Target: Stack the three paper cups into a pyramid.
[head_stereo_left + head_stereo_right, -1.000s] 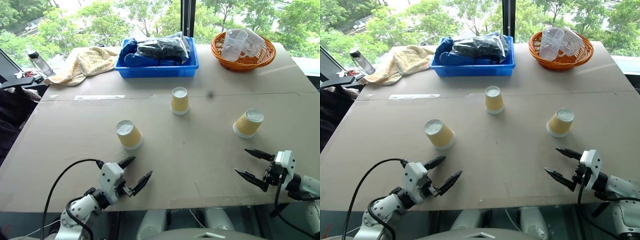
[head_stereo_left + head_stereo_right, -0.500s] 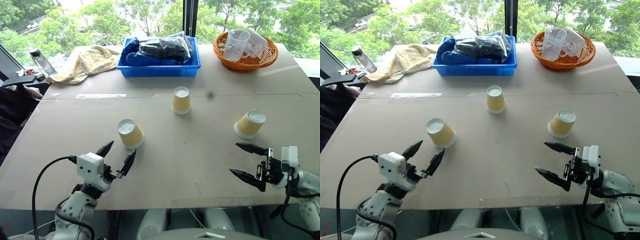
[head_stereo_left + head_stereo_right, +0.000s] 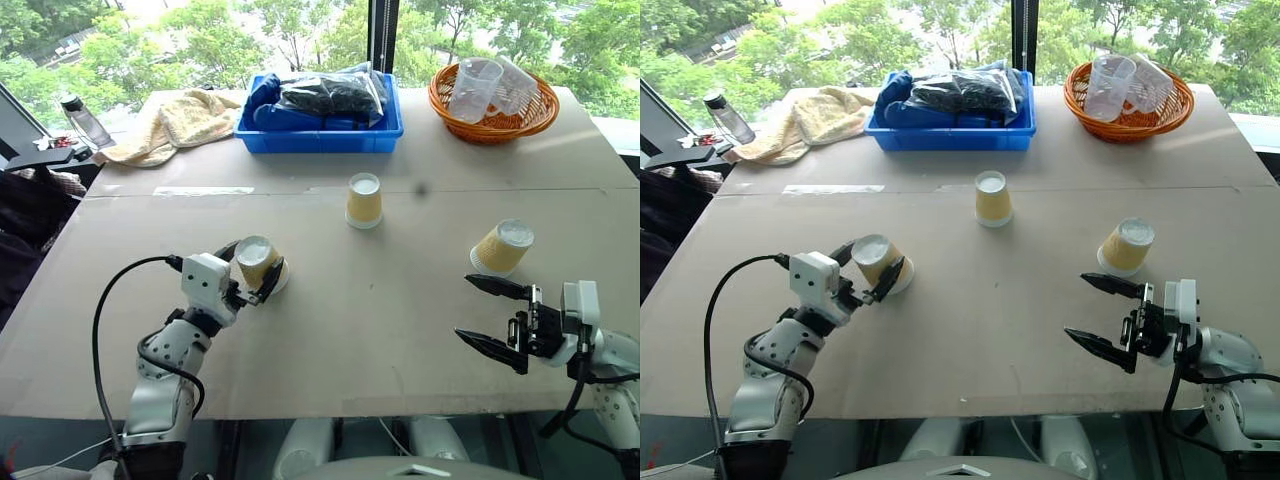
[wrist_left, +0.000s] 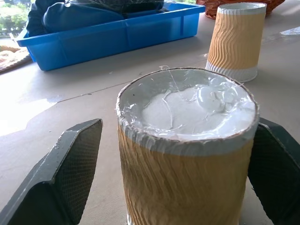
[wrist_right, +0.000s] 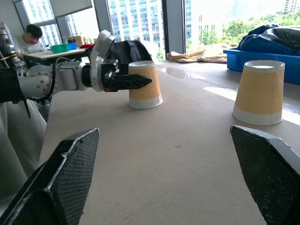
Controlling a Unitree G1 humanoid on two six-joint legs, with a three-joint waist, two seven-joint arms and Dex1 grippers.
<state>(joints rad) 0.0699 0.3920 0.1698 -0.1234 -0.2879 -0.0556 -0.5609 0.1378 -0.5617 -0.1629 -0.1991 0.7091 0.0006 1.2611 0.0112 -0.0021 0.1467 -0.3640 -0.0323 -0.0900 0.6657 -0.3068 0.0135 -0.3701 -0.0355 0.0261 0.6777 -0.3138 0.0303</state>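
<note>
In the head view, your left pincer (image 3: 250, 281) stands released around the left cup (image 3: 257, 262), which sits upside down on the desk (image 3: 400, 320); the middle cup (image 3: 364, 199) and right cup (image 3: 500, 246) stand well apart. In the left wrist view, a hard squeeze could crush this thin cup. In the right wrist view, the right pincer (image 5: 173, 183) is released and empty; a careless swing could knock the right cup.

i note both arms in light grey and white housings with rounded joints. the left gripper (image 3: 250, 275) and right gripper (image 3: 496, 318) each carry two black tapered fingers with cross-hatched inner pads. a black cable loops along my left arm (image 3: 165, 365).
</note>
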